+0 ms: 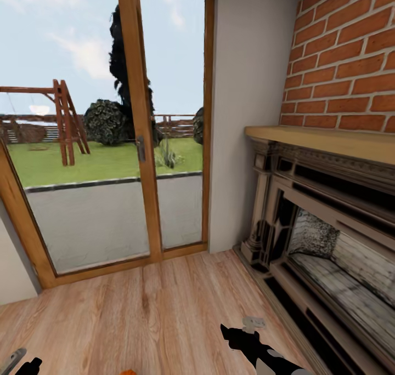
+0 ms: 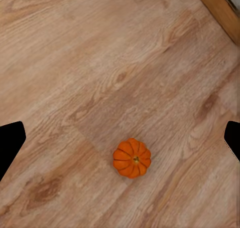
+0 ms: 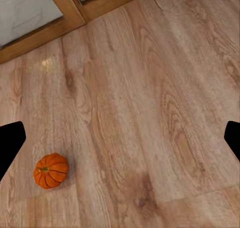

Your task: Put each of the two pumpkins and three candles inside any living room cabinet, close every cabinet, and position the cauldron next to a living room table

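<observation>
Orange pumpkin [image 2: 132,158] sits alone on the wood floor [image 2: 100,63], upright, stem up. Left wrist view has it between the finger tips and slightly toward 5 o'clock of centre. Right wrist view puts the same pumpkin near 8 o'clock. Head view catches just an orange sliver of it at the 6 o'clock edge, between the two arms.

Left gripper [image 2: 120,138]: pincer spread wide, nothing in it, hanging well above the pumpkin. Right gripper [image 3: 120,138]: also spread wide, empty, over bare floor. Its arm shows in the head view around 5 o'clock.

Surroundings: glass patio door with wooden frame [image 1: 137,145] at 11 o'clock, fireplace [image 1: 329,227] with brick wall [image 1: 345,57] above it at 3 o'clock.

Step in hand, as I read it: picking up a pumpkin, pre-grasp stage. Left arm looks like the better candidate. Next move calls for centring the fingers over the pumpkin, dropping straight down, closing across the ribs. Round shape could roll if nudged off-centre. Then carry it to a cabinet drawer.
</observation>
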